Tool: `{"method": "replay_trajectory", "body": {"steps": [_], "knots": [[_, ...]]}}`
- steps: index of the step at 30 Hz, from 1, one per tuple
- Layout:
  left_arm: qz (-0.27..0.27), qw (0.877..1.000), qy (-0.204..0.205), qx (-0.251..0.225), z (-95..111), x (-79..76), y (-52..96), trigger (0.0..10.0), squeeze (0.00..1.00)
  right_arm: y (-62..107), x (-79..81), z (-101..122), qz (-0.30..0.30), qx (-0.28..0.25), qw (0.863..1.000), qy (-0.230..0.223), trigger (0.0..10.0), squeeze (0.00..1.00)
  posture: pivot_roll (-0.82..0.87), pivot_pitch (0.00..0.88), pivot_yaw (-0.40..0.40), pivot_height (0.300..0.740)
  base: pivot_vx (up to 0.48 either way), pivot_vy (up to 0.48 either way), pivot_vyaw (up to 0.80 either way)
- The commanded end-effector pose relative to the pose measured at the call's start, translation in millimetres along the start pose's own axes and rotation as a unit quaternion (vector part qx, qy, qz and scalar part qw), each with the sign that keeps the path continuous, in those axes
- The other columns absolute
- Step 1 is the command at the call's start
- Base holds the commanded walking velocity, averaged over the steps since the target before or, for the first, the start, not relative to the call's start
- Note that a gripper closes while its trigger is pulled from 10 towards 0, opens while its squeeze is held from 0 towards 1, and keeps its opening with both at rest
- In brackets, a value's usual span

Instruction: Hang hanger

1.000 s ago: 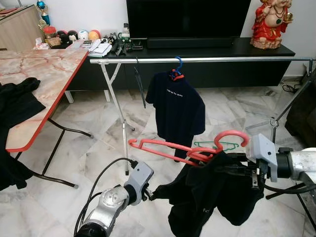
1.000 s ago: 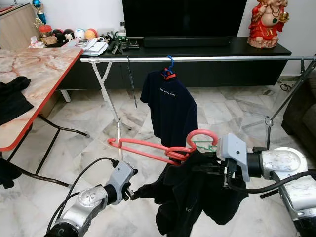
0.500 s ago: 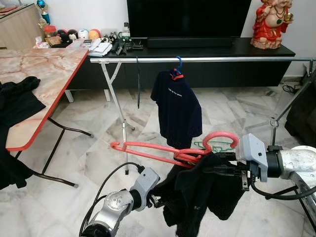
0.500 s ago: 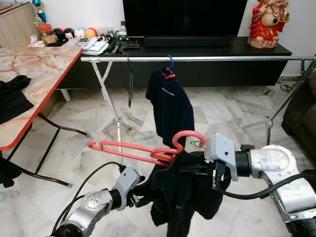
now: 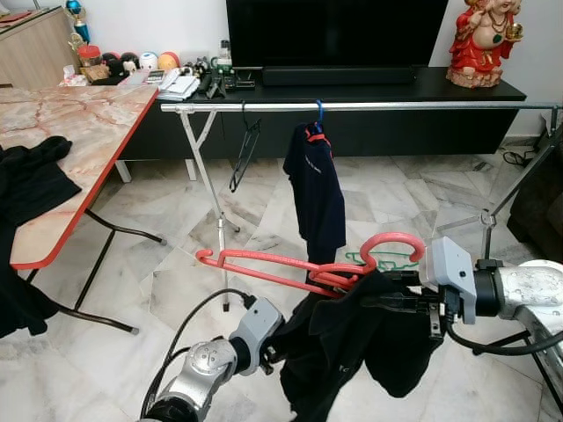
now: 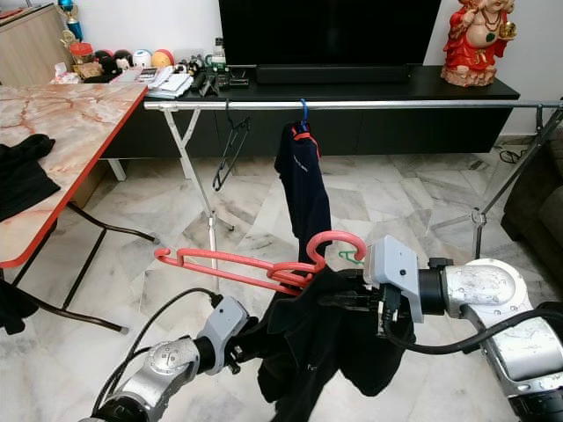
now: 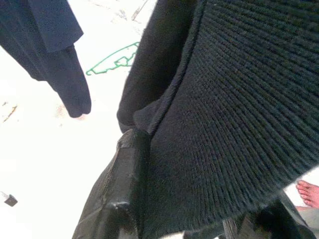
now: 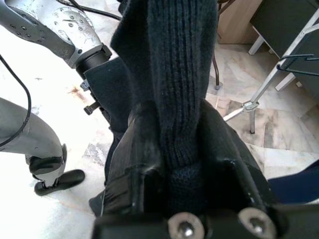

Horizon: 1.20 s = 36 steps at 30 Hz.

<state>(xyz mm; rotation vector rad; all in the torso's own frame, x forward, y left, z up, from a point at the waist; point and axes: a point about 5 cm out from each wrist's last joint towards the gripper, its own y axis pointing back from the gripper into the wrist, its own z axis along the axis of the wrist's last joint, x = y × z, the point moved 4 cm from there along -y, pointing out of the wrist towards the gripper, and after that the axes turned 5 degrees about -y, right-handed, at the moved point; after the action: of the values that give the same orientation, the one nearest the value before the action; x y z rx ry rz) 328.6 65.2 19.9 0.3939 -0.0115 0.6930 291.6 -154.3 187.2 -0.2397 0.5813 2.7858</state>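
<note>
Red plastic hanger (image 5: 299,268) lies near-horizontal in mid-air, hook (image 5: 394,246) arching up at its right end, a black knit garment (image 5: 365,343) draped from that end and hanging limp, well below and in front of the silver rail (image 5: 369,106).

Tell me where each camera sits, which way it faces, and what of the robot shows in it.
Left eye view: on the head, looking forward and down at the rail; both silver arms show.
Right eye view: the same scene from the other eye, red hanger across the middle.
Left wrist view: along the left gripper, shut on the black garment.
Right wrist view: along the right gripper, clamping the same garment; the left arm shows.
Both wrist views share the black garment.
</note>
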Motion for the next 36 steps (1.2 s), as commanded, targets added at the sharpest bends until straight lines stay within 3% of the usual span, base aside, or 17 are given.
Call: {"method": "replay_trajectory", "body": {"steps": [1,16,26,29,36], "knots": [[0.001,1.000,-0.002,0.007,-3,1.8,1.8,0.0,0.00,2.3,0.2,8,-0.003,-0.008,1.000,0.017,0.0,0.00,-0.08,0.078,-0.026,0.740,0.000,0.000,0.00],[-0.004,1.000,-0.011,0.019,-10,-4.0,1.3,0.0,0.00,0.3,-1.7,4,-0.012,-0.002,1.000,0.015,0.0,0.00,-0.08,0.073,-0.026,0.740,0.000,0.000,0.00],[0.024,0.999,-0.013,0.027,-11,2.3,1.5,0.0,0.00,-0.9,-2.7,2,-0.014,0.001,1.000,0.016,0.0,0.00,-0.08,0.052,-0.021,0.740,0.000,0.000,0.00],[0.033,0.997,-0.033,0.055,-20,4.3,3.7,0.0,0.00,1.7,-3.2,-5,-0.019,0.013,1.000,0.013,0.0,0.00,-0.08,0.049,-0.022,0.740,0.000,0.000,0.00],[0.054,0.996,-0.033,0.055,-23,8.0,6.6,0.0,0.00,5.3,6.4,-21,-0.021,0.031,0.999,-0.006,0.0,0.00,-0.08,0.049,-0.022,0.740,0.000,0.000,0.00]]}}
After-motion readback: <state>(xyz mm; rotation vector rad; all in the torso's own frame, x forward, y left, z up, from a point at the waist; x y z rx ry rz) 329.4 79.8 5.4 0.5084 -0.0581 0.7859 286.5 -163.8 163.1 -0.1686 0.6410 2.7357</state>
